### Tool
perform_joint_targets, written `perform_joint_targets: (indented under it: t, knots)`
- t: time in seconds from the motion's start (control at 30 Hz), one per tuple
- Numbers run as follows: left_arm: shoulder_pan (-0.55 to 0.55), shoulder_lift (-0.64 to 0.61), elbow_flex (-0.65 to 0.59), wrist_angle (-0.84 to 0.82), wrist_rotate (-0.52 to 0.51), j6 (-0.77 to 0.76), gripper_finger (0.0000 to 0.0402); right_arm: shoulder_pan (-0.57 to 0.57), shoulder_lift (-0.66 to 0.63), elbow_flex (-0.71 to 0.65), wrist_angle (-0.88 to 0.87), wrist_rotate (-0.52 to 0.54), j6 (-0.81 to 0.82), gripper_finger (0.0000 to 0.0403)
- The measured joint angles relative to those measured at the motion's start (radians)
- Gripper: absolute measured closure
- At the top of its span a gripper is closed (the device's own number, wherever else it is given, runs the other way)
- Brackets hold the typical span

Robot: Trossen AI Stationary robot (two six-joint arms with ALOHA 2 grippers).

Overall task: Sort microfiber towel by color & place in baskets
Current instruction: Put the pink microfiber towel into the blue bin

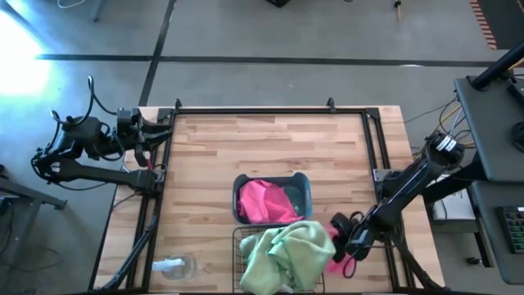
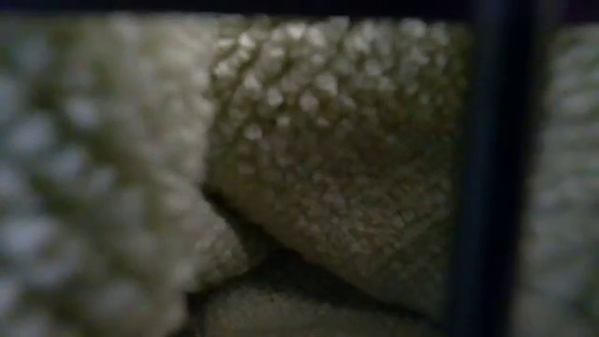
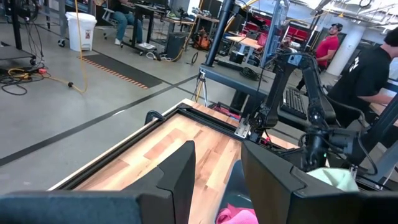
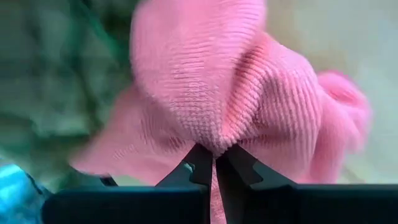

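- One pink towel (image 4: 236, 106) was pinched in my right gripper (image 4: 214, 165), fingers closed on a fold so it hung bunched beside the wire basket (image 1: 239, 254).
- That basket already held the green towels (image 1: 286, 254), heaped over its rim.
- The blue-grey bin (image 1: 304, 184) just beyond held pink towels (image 1: 264, 201), so I judged mine belonged there.
- My left gripper (image 3: 214, 180) waited with fingers apart at the table's far left corner, clear of the work.

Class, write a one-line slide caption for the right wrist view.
Right gripper pinches a pink towel between its closed fingertips.
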Motion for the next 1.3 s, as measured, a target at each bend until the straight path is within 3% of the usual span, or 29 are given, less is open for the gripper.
perform_joint_targets:
  t: [0.37, 0.67, 0.87, 1.07, 1.3]
  knots:
    - [0.000, 0.000, 0.000, -0.001, 0.000, 0.000, 0.0286, -0.002, -0.247, 0.001, -0.150, 0.332, -0.013, 0.0394]
    - [0.000, 0.000, 0.000, -0.004, 0.000, 0.000, 0.0286, -0.002, -0.359, 0.003, -0.194, 0.380, -0.076, 0.0394]
    - [0.000, 0.000, 0.000, -0.004, 0.000, 0.000, 0.0286, -0.021, -0.393, 0.003, -0.248, 0.512, -0.100, 0.0394]
    - [0.000, 0.000, 0.000, -0.003, 0.000, 0.000, 0.0286, -0.058, -0.409, 0.003, -0.183, 0.563, -0.195, 0.0394]
    - [0.000, 0.000, 0.000, -0.003, 0.000, 0.001, 0.0286, -0.124, -0.408, 0.003, 0.116, 0.580, -0.471, 0.0394]
